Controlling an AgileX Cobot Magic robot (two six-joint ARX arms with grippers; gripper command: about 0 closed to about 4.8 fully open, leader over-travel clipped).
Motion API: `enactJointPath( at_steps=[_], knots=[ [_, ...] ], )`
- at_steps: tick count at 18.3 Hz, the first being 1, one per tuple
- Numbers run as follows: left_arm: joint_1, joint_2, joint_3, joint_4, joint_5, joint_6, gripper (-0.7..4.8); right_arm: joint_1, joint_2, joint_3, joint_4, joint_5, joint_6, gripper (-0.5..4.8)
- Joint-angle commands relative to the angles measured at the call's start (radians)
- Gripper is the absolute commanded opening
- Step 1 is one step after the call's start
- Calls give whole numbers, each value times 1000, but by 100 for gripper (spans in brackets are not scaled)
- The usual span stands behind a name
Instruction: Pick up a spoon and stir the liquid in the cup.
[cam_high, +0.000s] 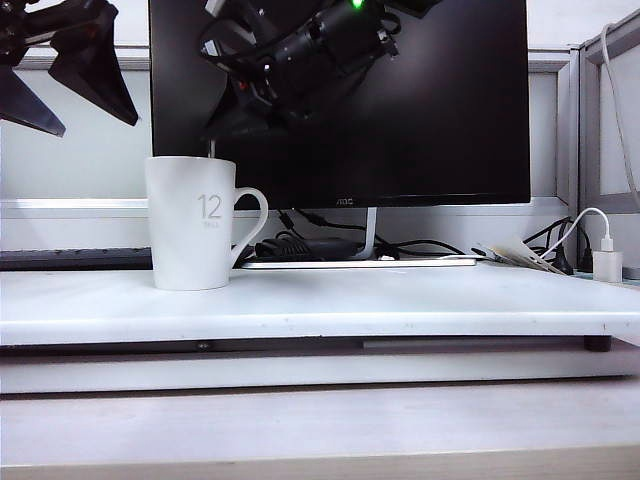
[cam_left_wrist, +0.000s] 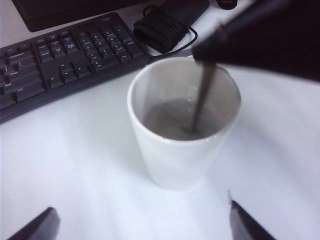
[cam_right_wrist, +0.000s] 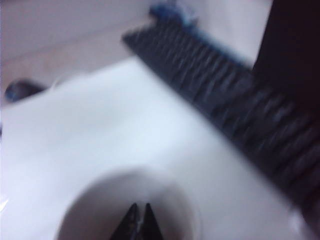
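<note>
On the white table (cam_high: 420, 300), toward the left of the exterior frame, stands the cup (cam_high: 192, 225), its handle turned right and a grey "12" on its side. Above its rim the right gripper (cam_right_wrist: 139, 212) hangs with fingers pressed together on the spoon (cam_left_wrist: 202, 97), whose thin handle dips into the liquid. At the upper left of that frame the left gripper (cam_high: 55, 85) hovers, fingers spread wide and holding nothing. Behind sit a monitor (cam_high: 430, 110) and a keyboard (cam_left_wrist: 60, 55).

black monitor (cam_high: 400, 120), keyboard (cam_left_wrist: 60, 60), white charger (cam_high: 607, 265)
</note>
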Motion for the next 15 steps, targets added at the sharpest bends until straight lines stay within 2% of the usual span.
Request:
enactJointPath(
  at_steps=[1, 4, 6, 8, 10, 12, 15],
  knots=[
    [1, -2, 1, 6, -2, 1, 479, 2, -7, 5, 182, -83, -7, -1],
    [1, -2, 1, 6, -2, 1, 479, 2, -7, 5, 168, -235, 13, -1],
    [1, -2, 1, 6, -2, 1, 479, 2, -7, 5, 73, -257, 13, -1],
    [1, -2, 1, 6, -2, 1, 479, 0, -7, 5, -35, -172, 12, -1],
    [1, -2, 1, 5, -2, 1, 479, 0, -7, 5, -74, -77, 10, -1],
    [1, -2, 1, 6, -2, 0, 479, 0, -7, 5, -50, -19, -3, -1],
    [1, -2, 1, 6, -2, 0, 479, 0, -7, 5, 49, -15, -3, -1]
  ],
)
